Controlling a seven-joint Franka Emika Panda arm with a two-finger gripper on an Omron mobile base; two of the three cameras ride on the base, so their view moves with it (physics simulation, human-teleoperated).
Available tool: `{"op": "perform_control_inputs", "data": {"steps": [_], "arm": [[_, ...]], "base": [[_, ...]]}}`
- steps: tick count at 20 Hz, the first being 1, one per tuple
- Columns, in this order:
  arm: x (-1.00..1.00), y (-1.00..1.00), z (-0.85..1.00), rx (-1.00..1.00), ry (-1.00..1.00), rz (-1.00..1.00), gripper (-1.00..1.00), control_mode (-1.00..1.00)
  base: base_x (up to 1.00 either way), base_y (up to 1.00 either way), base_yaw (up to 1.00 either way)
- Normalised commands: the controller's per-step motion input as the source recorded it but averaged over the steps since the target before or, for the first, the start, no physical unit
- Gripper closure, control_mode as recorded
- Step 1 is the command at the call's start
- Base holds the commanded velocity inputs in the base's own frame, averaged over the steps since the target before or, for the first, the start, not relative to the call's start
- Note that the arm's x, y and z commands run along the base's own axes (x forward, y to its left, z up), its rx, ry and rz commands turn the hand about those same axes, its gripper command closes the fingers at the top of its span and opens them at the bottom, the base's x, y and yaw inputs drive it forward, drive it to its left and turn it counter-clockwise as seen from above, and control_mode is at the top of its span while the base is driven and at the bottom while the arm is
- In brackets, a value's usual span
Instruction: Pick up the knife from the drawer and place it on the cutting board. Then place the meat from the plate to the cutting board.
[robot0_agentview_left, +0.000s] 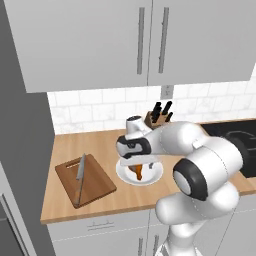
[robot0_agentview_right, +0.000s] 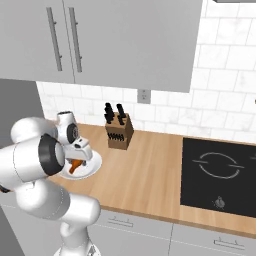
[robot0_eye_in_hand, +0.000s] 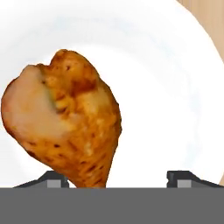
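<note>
The hand is being held over the plate with fingers apart (meat standing between them, unclamped); the knife is lying on the cutting board, at nine o'clock of the plate.

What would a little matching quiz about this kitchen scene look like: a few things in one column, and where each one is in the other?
Things:
1. knife
2. meat
3. knife block
4. fingers

Places:
A. by the tiled wall at the back of the counter
B. on the white plate
C. on the cutting board
D. standing apart, one on each side of the drumstick's narrow end

Pairs: 1-C, 2-B, 3-A, 4-D
</note>
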Motion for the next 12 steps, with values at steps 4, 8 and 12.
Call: {"op": "perform_control_inputs", "data": {"steps": [4,8,12], "arm": [[0.28,0.13,-0.36,0.00,0.00,0.01,-1.00,-1.00],[0.06,0.00,-0.31,0.00,0.00,0.02,-1.00,-1.00],[0.00,0.00,-0.27,0.00,0.00,0.01,-1.00,-1.00]], "base": [[0.00,0.00,0.00],[0.00,0.00,0.00],[0.00,0.00,0.00]]}}
